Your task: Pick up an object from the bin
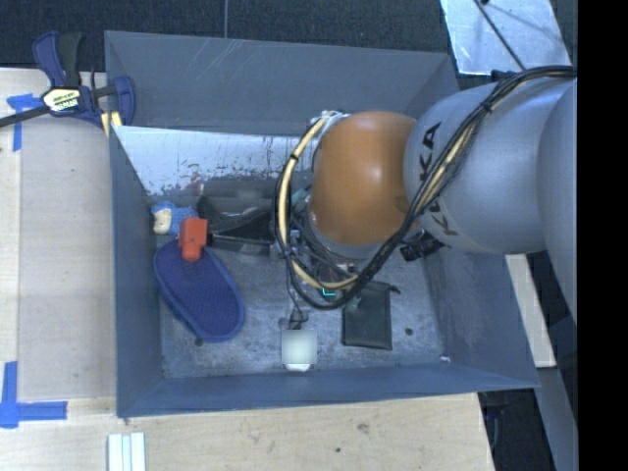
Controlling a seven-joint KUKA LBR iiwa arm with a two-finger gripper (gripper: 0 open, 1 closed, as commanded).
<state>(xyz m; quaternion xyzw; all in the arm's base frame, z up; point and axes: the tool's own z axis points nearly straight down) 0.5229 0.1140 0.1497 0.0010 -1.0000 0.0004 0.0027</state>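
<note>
My gripper reaches down in the middle of the bin, mostly hidden under the arm's wrist. Just below it, near the bin's front wall, lies a small white cube. It sits slightly apart from the gripper's lowest visible part. A flat dark grey square pad lies on the floor to the right of the cube. To the gripper's left, a black elongated tool lies against the back of the bin, partly covered by the wrist.
A blue oval pouch-like thing lies at the left of the bin with an orange piece at its upper end. A small white and blue item sits in the back left corner. The arm covers the bin's right back part.
</note>
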